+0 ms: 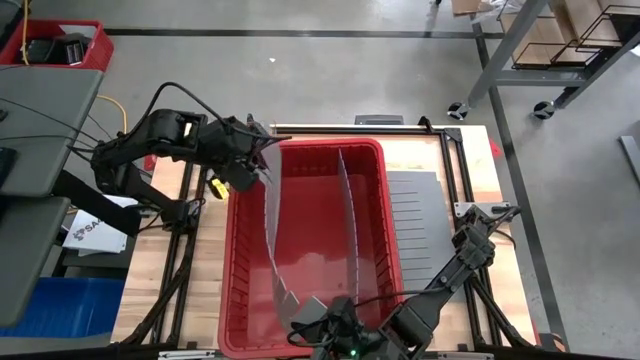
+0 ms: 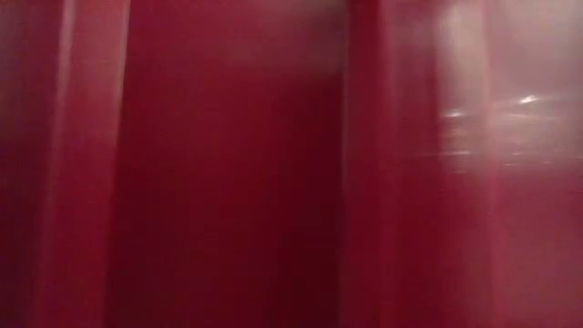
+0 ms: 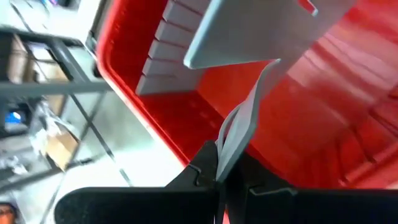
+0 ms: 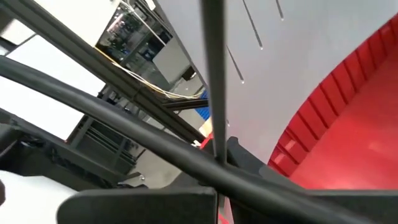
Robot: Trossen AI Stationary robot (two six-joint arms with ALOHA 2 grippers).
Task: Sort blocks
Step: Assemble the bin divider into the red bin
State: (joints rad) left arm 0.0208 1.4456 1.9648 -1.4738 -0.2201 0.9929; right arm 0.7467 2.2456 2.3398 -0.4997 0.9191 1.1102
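1. A large red bin [image 1: 310, 330] fills the middle of the wooden table [image 1: 205, 270]; its wall sits right against the low camera, so that view shows only blurred red plastic [image 2: 228, 164]
2. Two grey slotted divider sheets stand in the bin: a bent one [image 1: 272, 220] on the left arm's side and a second one [image 1: 352, 225] curving down the middle
3. A third grey slotted sheet [image 1: 412, 210] lies flat on the table, just beside the bin on the right arm's side
4. The left gripper [image 3: 219, 177] is at the bin's far left corner, its fingers pressed together on the thin edge of the bent divider sheet
5. The right gripper [image 4: 216, 163] is at the bin's near rim, fingers clamped on the edge of the same bent divider sheet, which runs straight up through its wrist view
6. No blocks can be seen in any view; the bin floor that shows between the dividers is bare red
7. Around the table: a metal rack with cardboard boxes [image 1: 560, 35], a smaller red crate [image 1: 55, 45], a blue bin [image 1: 60, 305]
8. A white label [image 1: 90, 228] by the left arm shows letters beginning "SA"; the rest is hidden
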